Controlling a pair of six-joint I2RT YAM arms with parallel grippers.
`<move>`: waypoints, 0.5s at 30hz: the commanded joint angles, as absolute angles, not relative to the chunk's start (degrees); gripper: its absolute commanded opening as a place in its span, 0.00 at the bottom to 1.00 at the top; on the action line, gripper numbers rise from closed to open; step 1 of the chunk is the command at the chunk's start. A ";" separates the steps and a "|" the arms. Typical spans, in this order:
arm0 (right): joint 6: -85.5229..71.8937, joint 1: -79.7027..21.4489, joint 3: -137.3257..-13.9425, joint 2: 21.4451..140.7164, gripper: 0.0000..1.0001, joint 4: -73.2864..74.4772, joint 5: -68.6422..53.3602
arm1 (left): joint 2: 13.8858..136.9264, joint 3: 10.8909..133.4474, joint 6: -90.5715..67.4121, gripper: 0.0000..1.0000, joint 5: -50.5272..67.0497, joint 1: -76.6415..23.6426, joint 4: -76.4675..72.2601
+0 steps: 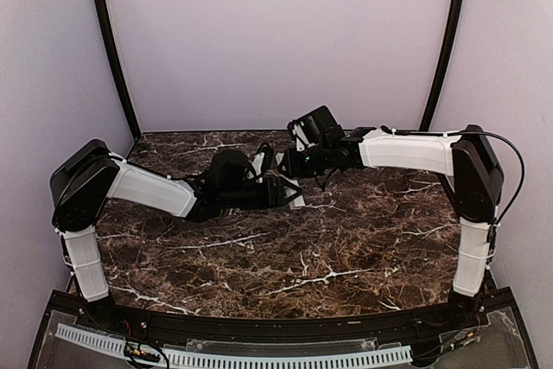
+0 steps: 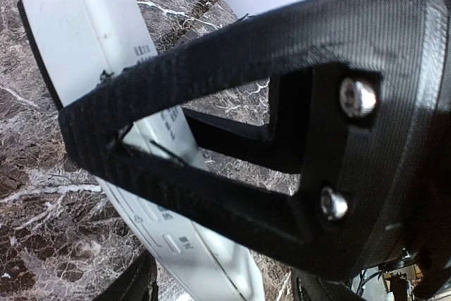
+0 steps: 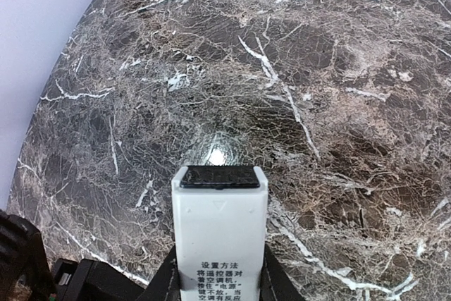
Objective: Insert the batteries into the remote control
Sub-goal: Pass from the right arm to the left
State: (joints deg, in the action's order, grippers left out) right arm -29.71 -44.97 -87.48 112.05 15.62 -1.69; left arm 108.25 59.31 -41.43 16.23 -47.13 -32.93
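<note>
The remote control [image 3: 220,223] is a white bar with printed text, and its dark window end points away over the table. My right gripper [image 3: 220,276] is shut on its sides and holds it above the marble. In the left wrist view the remote control [image 2: 84,40] runs from upper left to bottom centre, partly behind a black finger frame [image 2: 211,195] of the right gripper. My left gripper [image 2: 224,285] stands open around the remote's lower part, with marble showing beside one finger. From above, both grippers [image 1: 281,189] [image 1: 294,164] meet mid-table. The batteries are not in view.
A brown marble tabletop [image 1: 346,248] with white veins spreads under both arms. Pale walls and two black curved posts [image 1: 112,49] close the back. A black rail with a white slotted strip [image 1: 259,356] runs along the near edge.
</note>
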 commanded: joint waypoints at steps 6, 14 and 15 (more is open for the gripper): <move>-30.25 -46.29 -88.98 110.48 0.00 13.08 -2.11 | 109.02 60.94 -42.54 0.58 14.24 -46.95 -29.96; -30.24 -46.91 -89.53 111.07 0.00 13.10 -2.11 | 109.12 61.26 -42.49 0.46 14.06 -46.85 -28.99; -30.27 -47.00 -89.67 111.17 0.00 13.10 -2.07 | 109.23 61.35 -42.31 0.44 14.02 -46.80 -28.91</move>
